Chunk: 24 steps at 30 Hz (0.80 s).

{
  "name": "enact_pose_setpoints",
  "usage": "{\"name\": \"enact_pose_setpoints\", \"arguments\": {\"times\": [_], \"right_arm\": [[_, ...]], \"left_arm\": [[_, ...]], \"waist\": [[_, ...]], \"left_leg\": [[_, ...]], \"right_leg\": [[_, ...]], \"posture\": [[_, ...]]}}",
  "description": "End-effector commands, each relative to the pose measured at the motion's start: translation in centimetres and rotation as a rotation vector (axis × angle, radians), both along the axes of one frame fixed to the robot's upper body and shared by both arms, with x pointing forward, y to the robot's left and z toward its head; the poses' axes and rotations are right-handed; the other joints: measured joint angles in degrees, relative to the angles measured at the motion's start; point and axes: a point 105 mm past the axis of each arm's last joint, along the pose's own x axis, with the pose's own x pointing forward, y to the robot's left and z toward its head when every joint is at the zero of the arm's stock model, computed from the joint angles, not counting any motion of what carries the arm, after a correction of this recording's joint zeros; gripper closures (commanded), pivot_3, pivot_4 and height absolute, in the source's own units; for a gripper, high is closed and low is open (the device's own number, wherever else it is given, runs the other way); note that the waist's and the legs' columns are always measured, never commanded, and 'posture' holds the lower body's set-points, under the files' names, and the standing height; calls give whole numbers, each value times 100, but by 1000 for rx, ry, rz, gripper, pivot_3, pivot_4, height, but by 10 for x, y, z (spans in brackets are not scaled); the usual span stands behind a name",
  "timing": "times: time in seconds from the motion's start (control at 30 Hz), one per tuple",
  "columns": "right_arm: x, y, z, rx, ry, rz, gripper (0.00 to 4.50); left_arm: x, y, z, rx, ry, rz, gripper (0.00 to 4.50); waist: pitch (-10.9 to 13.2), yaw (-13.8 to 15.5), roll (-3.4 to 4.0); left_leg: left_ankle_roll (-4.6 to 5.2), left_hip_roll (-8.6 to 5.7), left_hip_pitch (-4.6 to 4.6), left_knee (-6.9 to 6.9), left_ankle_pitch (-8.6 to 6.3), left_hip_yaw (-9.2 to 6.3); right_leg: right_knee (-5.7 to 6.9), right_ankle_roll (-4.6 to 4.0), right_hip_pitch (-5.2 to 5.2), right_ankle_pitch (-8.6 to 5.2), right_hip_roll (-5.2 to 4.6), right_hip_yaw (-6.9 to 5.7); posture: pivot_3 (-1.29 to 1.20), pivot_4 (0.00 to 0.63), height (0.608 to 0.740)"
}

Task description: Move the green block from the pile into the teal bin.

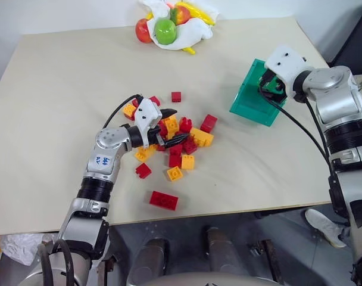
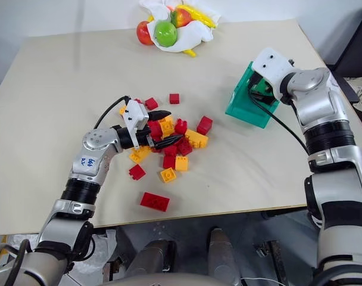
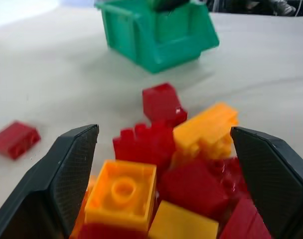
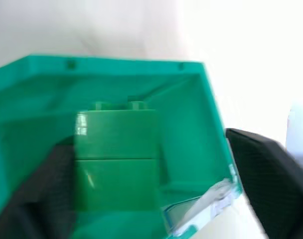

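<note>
Green block (image 4: 115,149): one, inside teal bin (image 1: 247,102), partly hidden by right gripper (image 1: 271,88).
Right jaws: wide, holding nothing.
Left gripper (image 1: 171,126): jaws wide over pile (image 1: 178,140).

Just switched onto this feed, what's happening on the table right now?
The right gripper is at the small teal plastic bin, fingers spread, with the small green studded brick inside the bin's walls between them. Whether the brick has dropped free is hard to tell. The left gripper sits open and level over the pile of red and orange-yellow bricks on the beige table, gripping nothing.
</note>
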Motion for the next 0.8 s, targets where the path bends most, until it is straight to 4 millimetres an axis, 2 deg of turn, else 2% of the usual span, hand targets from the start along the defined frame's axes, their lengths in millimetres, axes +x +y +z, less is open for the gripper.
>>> {"name": "enact_pose_setpoints", "arguments": {"times": [0.03, 0.13, 0.33, 0.43, 0.53, 0.6, 0.67, 0.73, 0.8], "right_arm": [[-12, 11, 28, 63, -59, 106, 37], [-24, 10, 20, 80, -24, 135, 37], [-22, -9, 9, 58, -33, 42, 37], [-38, 12, 16, 144, -31, 171, 37], [-91, 28, -17, 132, 106, 442, 37], [-111, 29, -28, 155, 161, 508, 37], [-140, 29, -41, 237, 196, 615, 37], [-158, 25, -52, 307, 225, 657, 37], [-164, 18, -64, 344, 250, 645, 37]], "left_arm": [[0, 5, 11, -28, 11, -6, 0], [-1, 20, 6, -26, 53, 12, 0], [-2, 34, 6, -20, 29, 20, 0], [-3, 41, 13, -61, 54, 33, 0], [-9, 63, 21, -192, 124, 72, 0], [-10, 73, 19, -202, 149, 112, 0], [-15, 96, 13, -171, 155, 160, 0], [-24, 113, 6, -146, 182, 160, 0], [-32, 127, -1, -107, 213, 147, 0]], "waist": [[0, -3, 1], [0, -1, 0], [2, 0, 3], [2, 4, 3], [2, 15, 3], [2, 26, 3], [2, 49, 3], [2, 61, 3], [2, 69, 3]], "left_leg": [[0, 0, 0, 0, 0, -1], [0, 0, -2, -2, 0, -6], [0, -1, -2, 20, 0, -7], [0, 0, -2, 26, 0, -7], [-1, 11, -7, 14, -1, -18], [3, 17, -8, 13, -11, -24], [12, 7, -8, 29, -15, -19], [17, 6, -8, 36, -17, -16], [18, 7, -3, 44, -18, -10]], "right_leg": [[-1, 0, 0, 0, 0, -1], [-2, 0, 0, 0, 1, -6], [7, 2, 3, 1, -5, -4], [8, 3, 3, 2, -3, -2], [9, 3, 3, 1, 2, -10], [1, 2, 8, 1, 5, -15], [5, 5, 9, 2, -4, -10], [-3, 12, 17, 6, -4, -7], [-1, 17, 24, 9, -4, -2]], "posture": [[0, 150, 740], [0, 150, 740], [0, 150, 740], [0, 150, 740], [0, 150, 740], [0, 150, 740], [0, 150, 740], [0, 150, 740], [0, 150, 740]]}}
